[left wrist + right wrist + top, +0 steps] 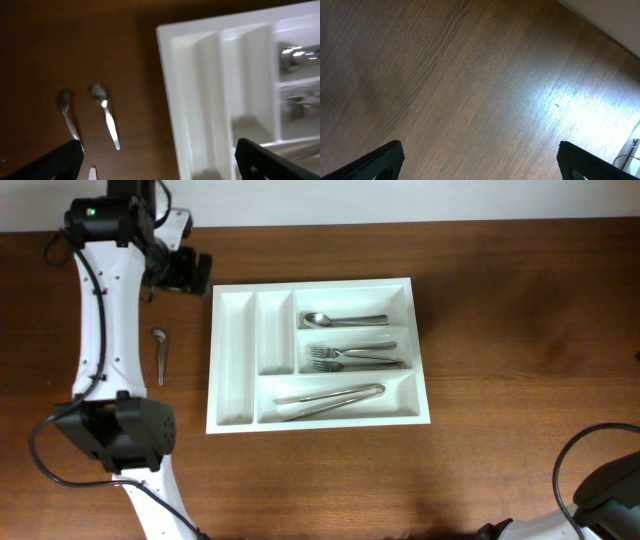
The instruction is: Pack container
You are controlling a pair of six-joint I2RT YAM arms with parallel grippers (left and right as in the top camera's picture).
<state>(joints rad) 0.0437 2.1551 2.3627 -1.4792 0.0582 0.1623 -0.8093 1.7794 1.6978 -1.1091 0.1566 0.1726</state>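
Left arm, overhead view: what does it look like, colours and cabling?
The left arm has white links, black joint housings and a black cable running along it, with a green light on one black joint. Its fingers are black.

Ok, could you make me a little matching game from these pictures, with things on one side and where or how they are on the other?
Things:
1 forks
2 tongs
3 narrow compartments
4 left gripper

Places or states:
a open
b empty
c lowest long compartment in the overhead view
d middle long compartment

Pairs: 1-d, 2-c, 3-b, 4-a
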